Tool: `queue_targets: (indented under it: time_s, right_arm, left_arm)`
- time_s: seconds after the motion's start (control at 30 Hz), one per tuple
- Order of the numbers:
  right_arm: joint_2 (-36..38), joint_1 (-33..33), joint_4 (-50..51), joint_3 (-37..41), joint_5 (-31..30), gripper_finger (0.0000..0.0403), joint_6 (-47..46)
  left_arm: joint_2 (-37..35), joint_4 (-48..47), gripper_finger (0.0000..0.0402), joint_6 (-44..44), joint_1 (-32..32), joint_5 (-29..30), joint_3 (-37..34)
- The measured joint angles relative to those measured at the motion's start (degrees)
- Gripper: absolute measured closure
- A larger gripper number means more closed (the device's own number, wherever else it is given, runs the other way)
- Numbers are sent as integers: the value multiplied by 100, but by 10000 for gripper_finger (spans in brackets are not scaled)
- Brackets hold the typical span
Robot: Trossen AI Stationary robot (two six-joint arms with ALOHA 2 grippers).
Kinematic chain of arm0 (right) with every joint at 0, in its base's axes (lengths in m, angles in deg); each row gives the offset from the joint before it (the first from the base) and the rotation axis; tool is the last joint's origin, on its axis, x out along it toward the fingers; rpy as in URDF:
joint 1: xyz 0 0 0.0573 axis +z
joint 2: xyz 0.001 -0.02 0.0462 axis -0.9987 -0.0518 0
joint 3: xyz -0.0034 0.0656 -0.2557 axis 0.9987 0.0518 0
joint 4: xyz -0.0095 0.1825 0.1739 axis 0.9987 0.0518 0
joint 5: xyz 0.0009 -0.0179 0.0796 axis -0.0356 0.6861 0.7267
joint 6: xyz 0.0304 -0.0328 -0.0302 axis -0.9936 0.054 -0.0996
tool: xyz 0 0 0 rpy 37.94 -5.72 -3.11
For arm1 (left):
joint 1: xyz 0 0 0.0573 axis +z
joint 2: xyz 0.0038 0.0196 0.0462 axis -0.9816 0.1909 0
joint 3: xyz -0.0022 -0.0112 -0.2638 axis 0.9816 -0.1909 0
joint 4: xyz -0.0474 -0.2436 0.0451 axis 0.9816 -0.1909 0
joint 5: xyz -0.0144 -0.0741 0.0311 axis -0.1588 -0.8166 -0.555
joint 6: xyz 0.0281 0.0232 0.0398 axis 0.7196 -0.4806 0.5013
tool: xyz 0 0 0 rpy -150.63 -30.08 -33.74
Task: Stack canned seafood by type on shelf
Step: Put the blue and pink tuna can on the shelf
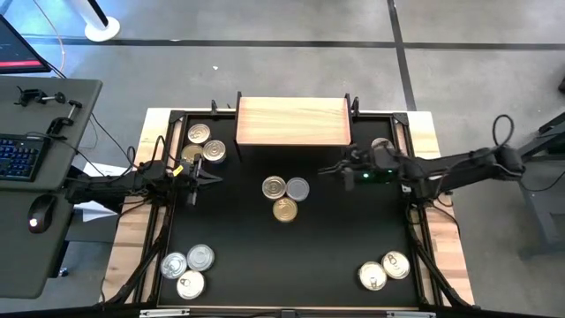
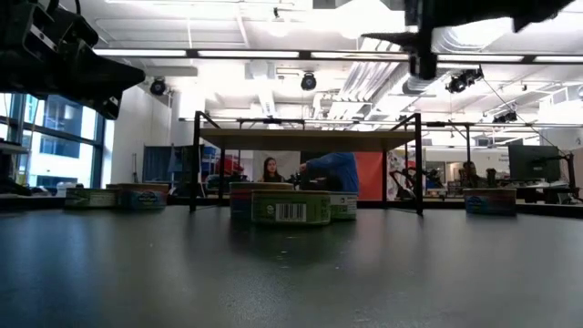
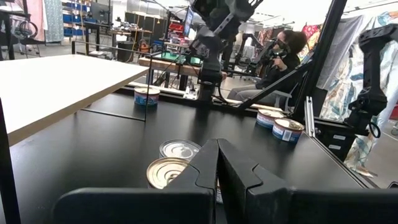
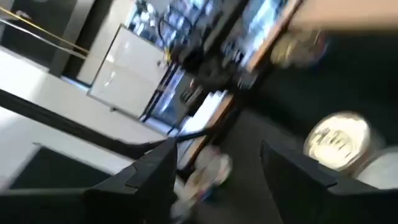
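From above, low round tins (image 1: 285, 197), silver and gold-topped, cluster mid-table before the pale wood shelf (image 1: 292, 121). Level view: printed side labels. Left gripper (image 3: 217, 163) pinched together, empty. Right gripper (image 4: 217, 163) parted, empty.

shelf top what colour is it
Pale, light wood shelf top, clearest in the high view.
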Motion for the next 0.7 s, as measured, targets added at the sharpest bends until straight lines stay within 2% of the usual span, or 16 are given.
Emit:
queue_targets:
  time_s: [0.13,0.27,0.37,0.5,0.63,0.7]
  right_arm:
    - [-729,101,-25,-493,843,183,186]
    - [-1490,302,56,-1013,917,183,-65]
    - [-1974,491,855,-1516,1145,193,-353]
    - [-2350,953,2673,-2283,1354,260,-360]
    - [-2483,1545,4487,-2685,1391,375,-794]
    - [-2487,1951,5047,-2691,1452,389,-1364]
  left_arm:
    - [0,-2,401,0,0,0,2]
    - [1,1,401,0,0,0,2]
    - [2,54,402,-11,0,0,2]
    - [1,66,402,-292,0,-1,2]
    - [2,147,401,-1203,0,-17,2]
    - [27,503,402,-1611,-2,94,2]
